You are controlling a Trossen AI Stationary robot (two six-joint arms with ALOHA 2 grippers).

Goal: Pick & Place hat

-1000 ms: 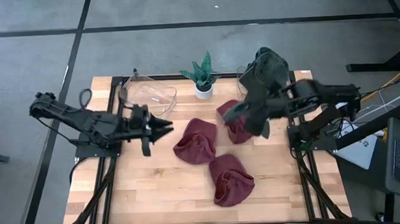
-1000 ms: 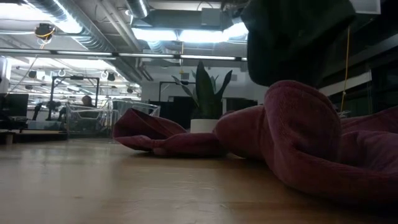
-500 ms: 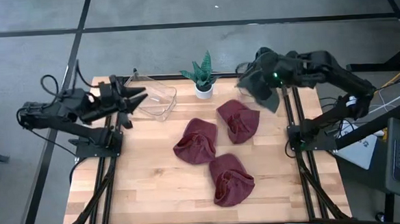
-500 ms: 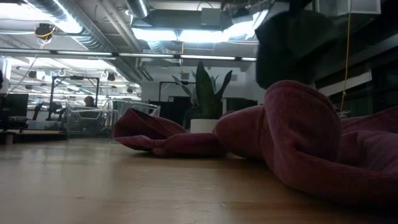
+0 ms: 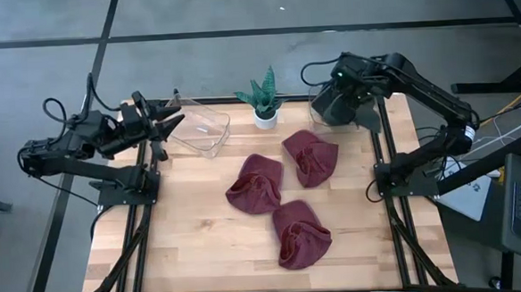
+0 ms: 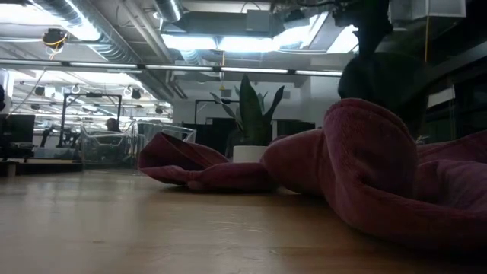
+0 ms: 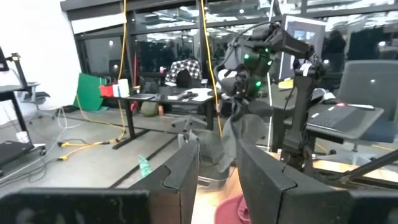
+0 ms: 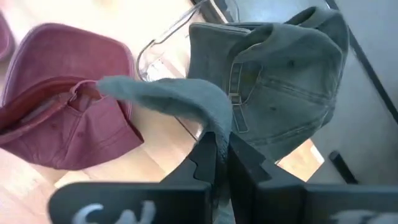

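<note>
A dark green cap (image 5: 337, 104) hangs from my right gripper (image 5: 346, 81) over a clear container (image 5: 313, 116) at the table's far right corner. It also shows in the low view as a dark shape (image 6: 380, 80) and in the right wrist view (image 8: 286, 81). Three maroon caps lie flat on the table: one (image 5: 312, 156) nearest the right gripper, one (image 5: 254, 184) in the middle, one (image 5: 301, 233) nearer the front. My left gripper (image 5: 172, 124) (image 7: 217, 177) is open in the air beside a second clear container (image 5: 199, 129) at the far left. My right gripper pinches the green cap's brim (image 8: 210, 121) between its two fingers (image 8: 204, 155), coming from above and pointing down. The cap is lifted clear. A second green cap's crown and back strap (image 8: 235, 84) show below the fingers in the container.
A small potted plant (image 5: 264, 101) stands at the far edge between the two clear containers. Bare wood lies along the table's near edge and left side (image 5: 185, 239). Both arm bases stand at the table's side edges.
My right gripper has carried the green cap from above the maroon caps toward the far right corner, and the cap now hangs over the clear container. My left gripper has drawn back from the table's middle toward the far left, beside the other container.
</note>
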